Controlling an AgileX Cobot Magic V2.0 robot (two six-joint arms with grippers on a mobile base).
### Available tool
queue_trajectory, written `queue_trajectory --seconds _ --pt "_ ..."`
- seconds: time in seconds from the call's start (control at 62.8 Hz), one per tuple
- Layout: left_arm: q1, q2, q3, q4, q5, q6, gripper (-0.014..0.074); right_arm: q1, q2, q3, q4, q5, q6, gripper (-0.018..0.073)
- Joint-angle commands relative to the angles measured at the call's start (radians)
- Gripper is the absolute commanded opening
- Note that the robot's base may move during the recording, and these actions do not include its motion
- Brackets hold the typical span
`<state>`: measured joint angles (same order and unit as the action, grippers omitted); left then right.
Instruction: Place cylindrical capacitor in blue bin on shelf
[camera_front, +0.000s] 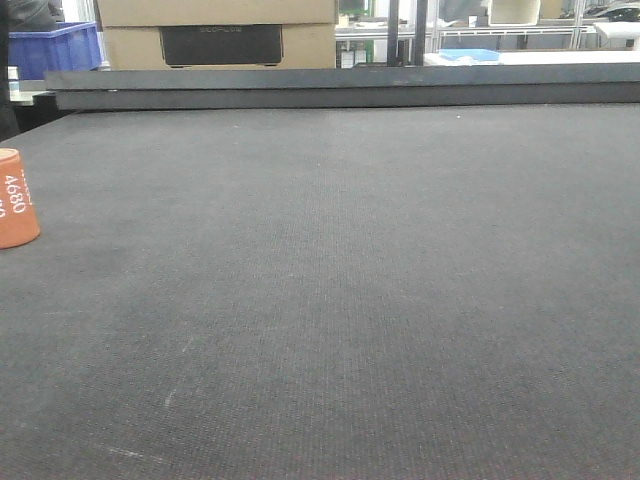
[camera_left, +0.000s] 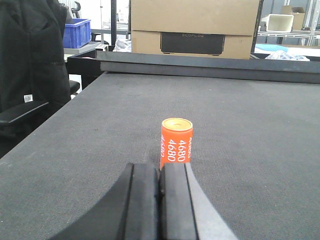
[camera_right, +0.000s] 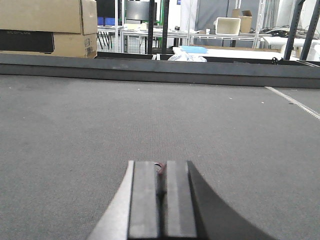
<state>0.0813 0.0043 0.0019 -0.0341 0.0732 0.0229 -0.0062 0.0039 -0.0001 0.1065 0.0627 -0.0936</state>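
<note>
One desk (camera_front: 400, 300) fills most of every view. Its top is a dark grey, finely woven mat with a few pale scuffs, and a raised dark rail (camera_front: 340, 88) runs along its far edge.

Past that rail are two cardboard boxes (camera_left: 195, 20), one stacked on the other, the lower one with a black panel on its face. One black jacket (camera_left: 30, 60) hangs over a chair at the desk's left side. One blue bin (camera_front: 55, 48) sits in the background at far left, well apart from everything on the desk. One white bin (camera_right: 227, 25) stands farther back in the room, among pale tables and two dark upright posts (camera_right: 151, 25).

Two tools show, one in each wrist view. The left tool (camera_left: 160, 172) has its black fingers pressed together and grips nothing. The right tool (camera_right: 161, 172) is also pressed together over bare mat, with a small reddish speck at its seam that is too small to tell.

One cylindrical capacitor (camera_left: 176, 142) stands upright on the desk just beyond the left tool's tips, with "4680" in white on its orange side. Its base is hidden behind the tips, so contact cannot be told. In the front view it sits at the left edge, cut by the frame.
</note>
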Motion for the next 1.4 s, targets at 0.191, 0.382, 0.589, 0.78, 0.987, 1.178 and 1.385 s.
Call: queue_trajectory --seconds 0.191,0.382,0.589,0.78,0.987,1.178,1.385 --pt "0.004 -0.004 -0.002 0.002 -0.017 -0.008 -0.0111 0.003 -0.004 0.000 -0.007 -0.020 -0.003 -0.0154" --pt "0.004 -0.004 -0.002 0.004 -0.017 -0.008 -0.0111 0.003 -0.004 0.000 -0.007 -0.020 -0.003 -0.0154" --pt "0.004 -0.004 -0.002 0.004 -0.020 -0.008 -0.0111 0.003 -0.004 0.000 -0.007 -0.044 -0.003 -0.0154" --pt "0.004 -0.004 -0.002 0.000 -0.067 -0.008 -0.0111 0.003 -0.004 0.000 -0.007 -0.078 -0.003 -0.0154" --pt "0.004 -0.004 -0.002 0.002 -0.154 -0.004 -0.0111 0.003 -0.004 0.000 0.008 -0.166 -0.003 -0.0154" --pt "0.004 -0.004 -0.046 -0.007 -0.268 -0.001 -0.0111 0.003 -0.004 -0.127 0.015 -0.166 -0.003 -0.0154" --pt "0.004 0.093 -0.362 0.110 0.051 -0.001 -0.0105 0.003 0.121 -0.425 0.015 -0.001 -0.003 -0.0076"
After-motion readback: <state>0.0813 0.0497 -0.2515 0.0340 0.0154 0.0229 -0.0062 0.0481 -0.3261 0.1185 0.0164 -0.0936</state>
